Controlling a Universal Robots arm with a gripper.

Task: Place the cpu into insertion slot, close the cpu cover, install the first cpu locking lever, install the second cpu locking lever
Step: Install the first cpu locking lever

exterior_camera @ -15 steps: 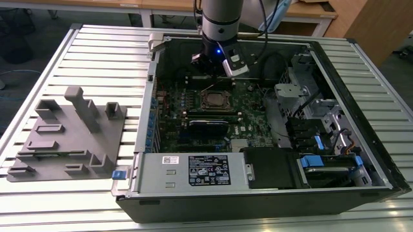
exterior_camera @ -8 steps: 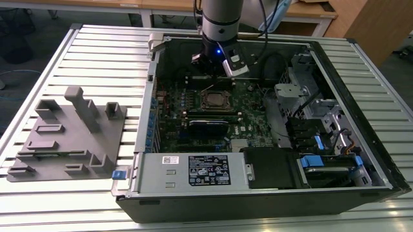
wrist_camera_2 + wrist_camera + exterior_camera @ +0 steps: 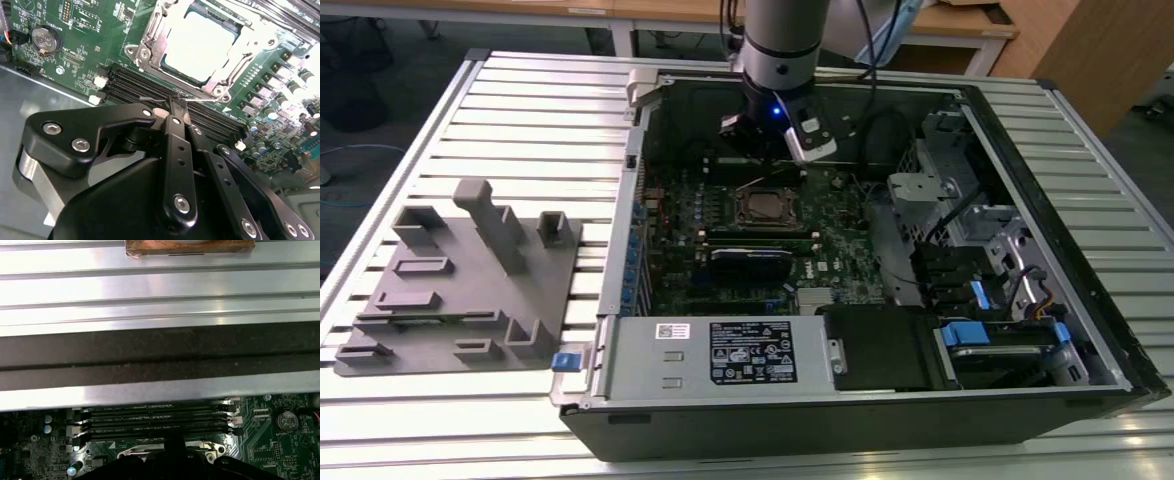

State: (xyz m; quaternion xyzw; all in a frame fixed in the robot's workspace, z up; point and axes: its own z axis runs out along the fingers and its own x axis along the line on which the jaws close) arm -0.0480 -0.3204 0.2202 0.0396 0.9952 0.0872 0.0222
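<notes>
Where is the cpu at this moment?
In the second wrist view, the cpu lies within the opening of the cpu cover on the green motherboard, beside the black memory slots.

Part of the cpu cover [image 3: 150, 40] cut off by the second wrist view's edge, memory slots [image 3: 135, 82] partly hidden behind the gripper [image 3: 174, 104]. In the exterior view, fine detail around the insertion slot [image 3: 765, 207] too small to tell.
</notes>
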